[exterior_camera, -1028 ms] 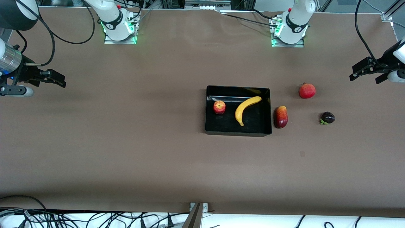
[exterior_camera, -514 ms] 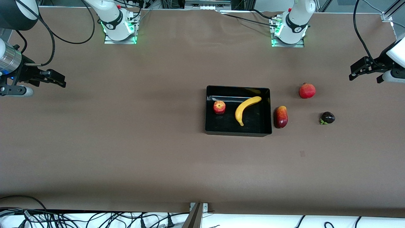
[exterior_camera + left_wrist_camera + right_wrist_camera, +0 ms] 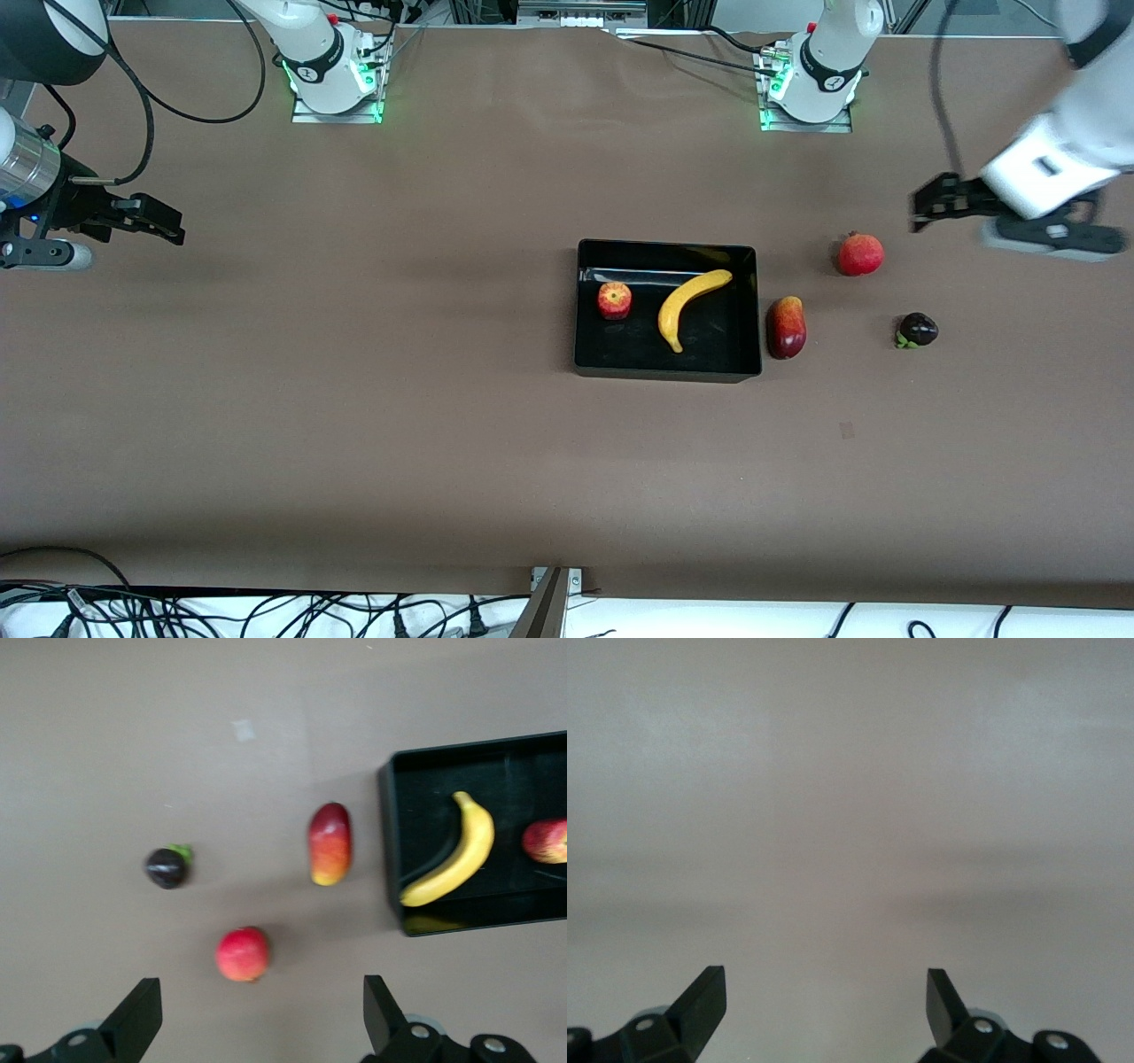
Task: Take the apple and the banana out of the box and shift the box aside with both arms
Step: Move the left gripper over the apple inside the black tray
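Observation:
The black box (image 3: 719, 353) sits on the brown table, with its end wall (image 3: 391, 828) also seen in the left wrist view. Inside it lie the red-yellow apple (image 3: 614, 300) (image 3: 547, 840) and the curved yellow banana (image 3: 692, 306) (image 3: 456, 855), apart from each other. My left gripper (image 3: 928, 207) (image 3: 261, 1005) hangs open and empty over the table beside the pomegranate, toward the left arm's end. My right gripper (image 3: 166, 227) (image 3: 824, 992) waits open and empty over bare table at the right arm's end.
A red-yellow mango (image 3: 786, 327) (image 3: 330, 843) lies just outside the box wall toward the left arm's end. A pomegranate (image 3: 860, 254) (image 3: 243, 954) and a dark mangosteen (image 3: 918, 330) (image 3: 166, 867) lie farther that way. Cables (image 3: 266, 611) run along the table's front edge.
My left arm has swung in from the table's end toward the pomegranate, still open. The right arm, the box and the fruits have not moved.

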`<state>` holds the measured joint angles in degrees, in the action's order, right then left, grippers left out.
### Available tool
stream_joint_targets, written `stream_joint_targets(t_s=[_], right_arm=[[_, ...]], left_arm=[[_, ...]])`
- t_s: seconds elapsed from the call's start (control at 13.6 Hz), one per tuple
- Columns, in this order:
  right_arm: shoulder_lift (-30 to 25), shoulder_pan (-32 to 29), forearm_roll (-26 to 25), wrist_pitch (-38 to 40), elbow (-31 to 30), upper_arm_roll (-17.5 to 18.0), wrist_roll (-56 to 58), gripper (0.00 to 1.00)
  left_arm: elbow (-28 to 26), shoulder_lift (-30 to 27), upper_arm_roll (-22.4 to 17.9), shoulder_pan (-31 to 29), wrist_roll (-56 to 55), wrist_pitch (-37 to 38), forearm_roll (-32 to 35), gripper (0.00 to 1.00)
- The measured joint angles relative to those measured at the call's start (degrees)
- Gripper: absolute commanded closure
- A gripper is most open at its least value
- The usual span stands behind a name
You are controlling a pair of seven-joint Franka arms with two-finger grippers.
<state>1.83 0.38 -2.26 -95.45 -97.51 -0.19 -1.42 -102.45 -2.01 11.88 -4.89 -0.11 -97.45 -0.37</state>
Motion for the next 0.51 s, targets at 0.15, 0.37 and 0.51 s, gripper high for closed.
stream_joint_targets(t_s=[0.15, 0.37, 0.51], right_arm=[[0.0, 0.0, 0.0, 0.0, 0.0, 0.0, 0.0, 0.00], [0.0, 0.0, 0.0, 0.0, 0.0, 0.0, 0.0, 0.00], [0.0, 0.0, 0.0, 0.0, 0.1, 0.0, 0.0, 0.00]], left_arm=[[0.0, 1.7, 4.4, 1.0, -7.3, -0.4, -1.6, 0.00], [-2.5, 3.6, 10.8, 2.2, -15.7, -7.9, -3.3, 0.00], [-5.6, 5.7, 12.0, 6.2, -20.4, -15.9, -3.7, 0.00]])
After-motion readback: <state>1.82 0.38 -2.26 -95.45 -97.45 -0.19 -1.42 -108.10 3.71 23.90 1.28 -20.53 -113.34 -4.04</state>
